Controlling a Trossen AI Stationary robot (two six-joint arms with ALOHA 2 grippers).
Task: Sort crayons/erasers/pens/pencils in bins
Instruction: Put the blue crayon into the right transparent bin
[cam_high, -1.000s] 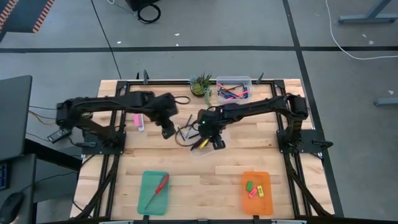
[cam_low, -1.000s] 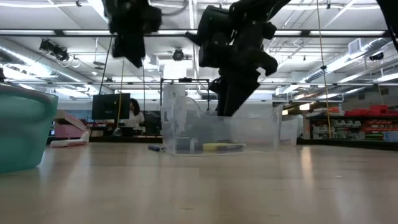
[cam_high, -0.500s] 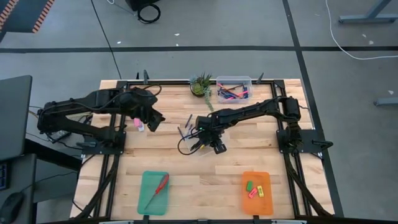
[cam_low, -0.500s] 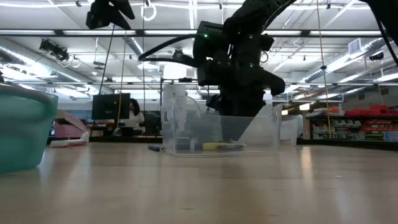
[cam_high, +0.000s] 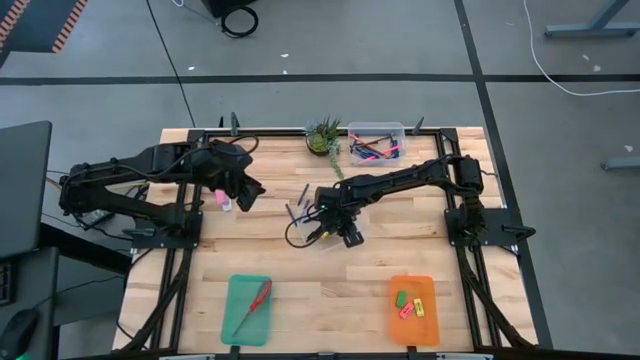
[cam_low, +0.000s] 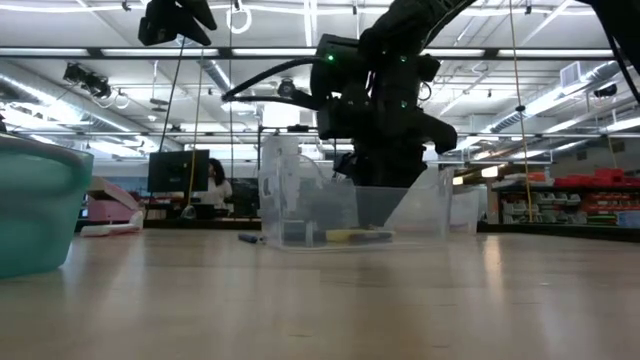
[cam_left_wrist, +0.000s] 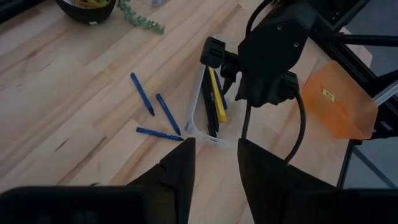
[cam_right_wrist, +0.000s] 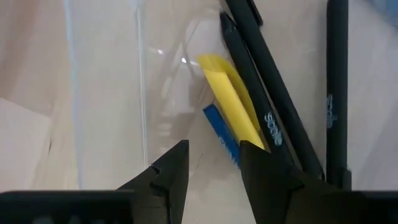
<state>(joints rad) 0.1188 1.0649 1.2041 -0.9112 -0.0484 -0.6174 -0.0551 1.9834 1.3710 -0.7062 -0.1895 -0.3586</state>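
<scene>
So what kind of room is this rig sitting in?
Probably an open lab or workshop hall: bare grey floor marked with dark tape lines, ceiling strip lights, and shelving beyond the wooden table.

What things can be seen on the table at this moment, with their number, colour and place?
Clear bin: one, mid-table, under the right arm; holds black pencils, a yellow one and a blue stick.
Blue pens: three loose on the wood beside that bin.
Second clear bin: one, back edge, with pink and blue sticks inside.
Potted plant: one, green, back edge, beside the second bin.
Teal tray: one, front left, holds a red-handled screwdriver.
Orange tray: one, front right, holds small erasers, green, yellow and pink-red.
Pink box: one, partly hidden beneath the left arm.
Left gripper: raised over the table's left side, jaws open.
Right gripper: inside the mid-table bin, jaws open, empty.
</scene>
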